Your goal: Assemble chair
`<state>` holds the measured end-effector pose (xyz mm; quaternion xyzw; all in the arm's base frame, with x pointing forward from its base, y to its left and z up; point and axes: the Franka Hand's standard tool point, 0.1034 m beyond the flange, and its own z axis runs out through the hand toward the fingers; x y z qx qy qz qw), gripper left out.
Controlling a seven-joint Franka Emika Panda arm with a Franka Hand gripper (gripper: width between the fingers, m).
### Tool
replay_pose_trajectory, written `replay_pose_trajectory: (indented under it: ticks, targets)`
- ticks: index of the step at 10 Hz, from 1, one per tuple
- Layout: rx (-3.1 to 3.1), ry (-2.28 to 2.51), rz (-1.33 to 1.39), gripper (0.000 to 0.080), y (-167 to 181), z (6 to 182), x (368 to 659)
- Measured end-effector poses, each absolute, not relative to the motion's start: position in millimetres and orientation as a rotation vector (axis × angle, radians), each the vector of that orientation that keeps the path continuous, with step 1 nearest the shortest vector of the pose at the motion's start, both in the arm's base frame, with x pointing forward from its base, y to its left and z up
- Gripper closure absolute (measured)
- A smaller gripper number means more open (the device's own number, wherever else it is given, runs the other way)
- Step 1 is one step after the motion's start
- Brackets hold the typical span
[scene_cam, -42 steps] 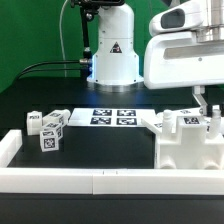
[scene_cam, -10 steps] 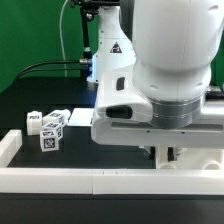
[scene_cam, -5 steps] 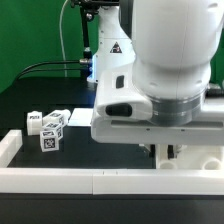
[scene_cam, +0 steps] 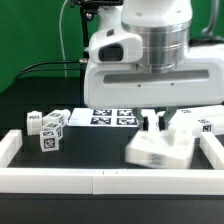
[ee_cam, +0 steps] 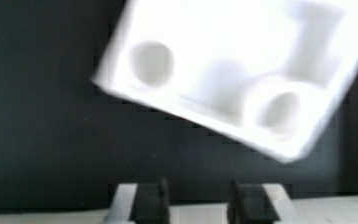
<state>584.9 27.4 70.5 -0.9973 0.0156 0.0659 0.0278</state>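
Note:
A large white chair part [scene_cam: 160, 150] with two oval holes lies tilted on the black table at the exterior view's front right. It fills the upper right of the wrist view [ee_cam: 229, 70], blurred. My gripper [scene_cam: 154, 124] hangs just above the part's far edge. In the wrist view the gripper [ee_cam: 202, 200] is open, with nothing between the two dark fingers [ee_cam: 151, 200]. Small white tagged chair parts [scene_cam: 46, 126] sit in a cluster at the exterior view's left. Another white part [scene_cam: 205, 124] lies at the far right.
The marker board [scene_cam: 112, 118] lies flat behind the middle of the table. A white rail [scene_cam: 100, 181] runs along the front edge, with side walls at the left [scene_cam: 10, 145] and right [scene_cam: 213, 150]. The robot base [scene_cam: 100, 62] stands at the back.
The arm, which blocked the exterior view half a second ago, has come down and pulled back. The large white part now lies tilted lower and further left than 4.2 s ago.

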Motion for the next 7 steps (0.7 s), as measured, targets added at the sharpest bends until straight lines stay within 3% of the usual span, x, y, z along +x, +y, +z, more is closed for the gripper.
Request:
replay_pose_trajectory:
  ticks: [2, 4, 5, 6, 7]
  targets:
    - [-3.094, 0.045, 0.02, 0.066, 27.2, 73.1, 597.6]
    - [-3.097, 0.046, 0.007, 0.0674, 26.6, 69.0, 591.3]
    - [-3.097, 0.046, 0.007, 0.0633, 26.5, 68.8, 591.3]
    - [-3.098, 0.041, 0.01, 0.0497, 26.4, 67.6, 590.8]
    - [-3.109, -0.037, 0.013, 0.0497, 26.1, 66.6, 590.8]
